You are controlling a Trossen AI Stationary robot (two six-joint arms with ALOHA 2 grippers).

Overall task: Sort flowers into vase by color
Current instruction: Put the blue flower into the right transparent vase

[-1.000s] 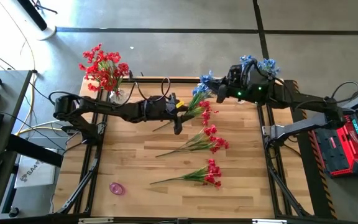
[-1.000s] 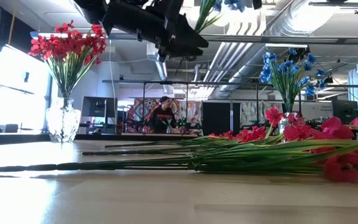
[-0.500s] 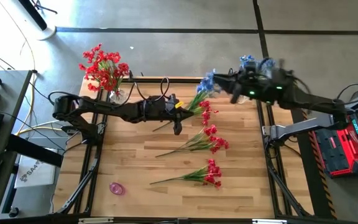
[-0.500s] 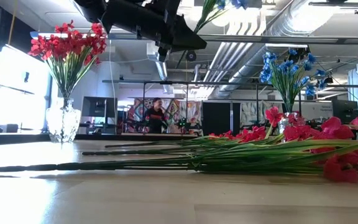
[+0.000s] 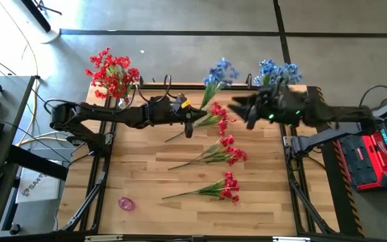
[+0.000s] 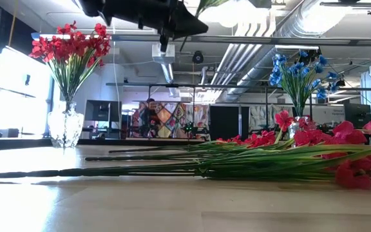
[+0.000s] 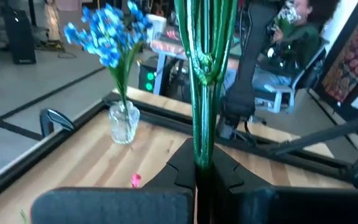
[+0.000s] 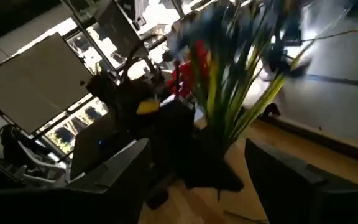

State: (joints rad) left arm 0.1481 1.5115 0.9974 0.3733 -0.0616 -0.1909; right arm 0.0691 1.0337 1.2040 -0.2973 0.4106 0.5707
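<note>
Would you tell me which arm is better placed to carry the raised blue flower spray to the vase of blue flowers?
Probably the right: the left gripper is shut on the blue flower spray's stem, while the right gripper stands open beside it, holding nothing. The blue vase is at the back right.

Light blue spray (image 5: 218,71) (green stem), red flowers (image 5: 230,185), pale wood table (image 5: 146,181)

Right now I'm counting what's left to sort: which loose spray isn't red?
The blue spray, held aloft by the left pincer at its stem. The three sprays lying on the table are all red.
</note>
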